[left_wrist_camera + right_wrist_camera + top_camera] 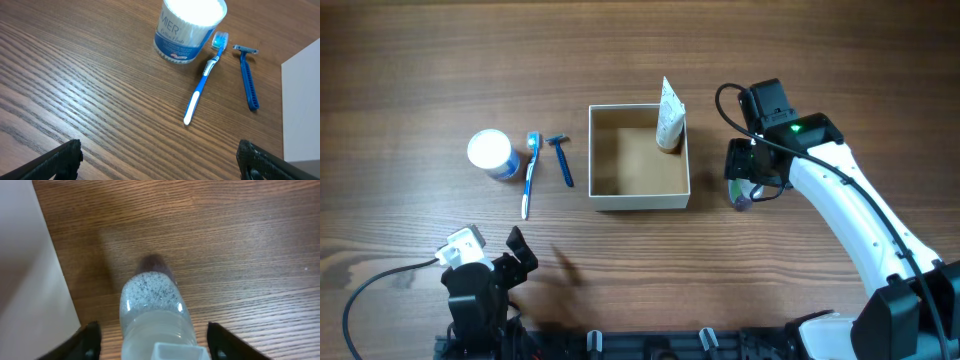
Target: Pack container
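The container (638, 200) is a square white-walled box with a tan inside at the table's middle; a white tube (669, 118) stands in its back right corner. My right gripper (748, 182) is open just right of the box, its fingers either side of a clear bottle with speckled gel (152, 310), not touching it. The box's white wall (30, 280) fills the left of the right wrist view. My left gripper (510, 262) is open and empty near the front left. A blue toothbrush (204, 84), a blue razor (248, 79) and a white-lidded jar (187, 27) lie left of the box.
The jar (491, 153), toothbrush (530, 173) and razor (562, 160) sit in a row left of the container. The box's white wall (302, 105) shows at the right edge of the left wrist view. Bare wooden table lies around them.
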Robot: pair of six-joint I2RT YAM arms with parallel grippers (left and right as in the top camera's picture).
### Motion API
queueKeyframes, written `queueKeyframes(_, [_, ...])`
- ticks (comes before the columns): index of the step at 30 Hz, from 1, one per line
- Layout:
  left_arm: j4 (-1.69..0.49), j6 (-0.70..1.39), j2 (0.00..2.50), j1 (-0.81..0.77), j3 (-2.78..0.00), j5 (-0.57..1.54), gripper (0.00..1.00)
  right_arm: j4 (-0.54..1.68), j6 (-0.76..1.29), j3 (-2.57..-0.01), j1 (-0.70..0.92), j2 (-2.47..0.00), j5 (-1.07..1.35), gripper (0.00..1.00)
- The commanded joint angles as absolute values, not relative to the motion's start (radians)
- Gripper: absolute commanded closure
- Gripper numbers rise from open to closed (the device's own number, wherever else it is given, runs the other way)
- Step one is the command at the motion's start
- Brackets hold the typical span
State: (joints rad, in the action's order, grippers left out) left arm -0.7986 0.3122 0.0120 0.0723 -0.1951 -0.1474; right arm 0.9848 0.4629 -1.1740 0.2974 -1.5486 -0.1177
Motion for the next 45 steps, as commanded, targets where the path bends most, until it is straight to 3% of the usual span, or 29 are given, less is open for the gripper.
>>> queueKeyframes(1, [-0.796, 0.299, 0.003, 0.075, -0.183, -0.139, 0.0, 0.984, 0.467, -1.17, 0.296, -1.55, -0.15, 0.43])
queueKeyframes(4, [-0.796, 0.299, 0.003, 0.075, -0.183, -0.139, 0.0, 0.99, 0.466, -1.17, 0.296, -1.533, -0.15, 0.55])
queueKeyframes(11, [-0.796, 0.299, 0.003, 0.075, -0.183, -0.139, 0.0, 1.008, 0.444, -1.183, 0.296, -1.418, -0.15, 0.59])
queueKeyframes(16, [-0.796, 0.299, 0.003, 0.075, -0.183, -0.139, 0.0, 1.065, 0.442, -1.236, 0.296, -1.275, -0.13, 0.69])
queueKeyframes(26, [-0.796, 0.3, 0.003, 0.075, -0.183, -0.139, 0.0, 0.997, 0.336, -1.291, 0.425, -1.036, 0.076, 0.7])
queueKeyframes(35, [-0.796, 0.299, 0.003, 0.075, -0.183, -0.139, 0.0, 0.751, 0.337, -1.292, 0.59, -1.18, 0.034, 0.75])
queueKeyframes(45, [-0.796, 0.3, 0.003, 0.075, -0.183, -0.139, 0.0, 0.631, 0.344, -1.292, 0.598, -1.495, -0.057, 0.76])
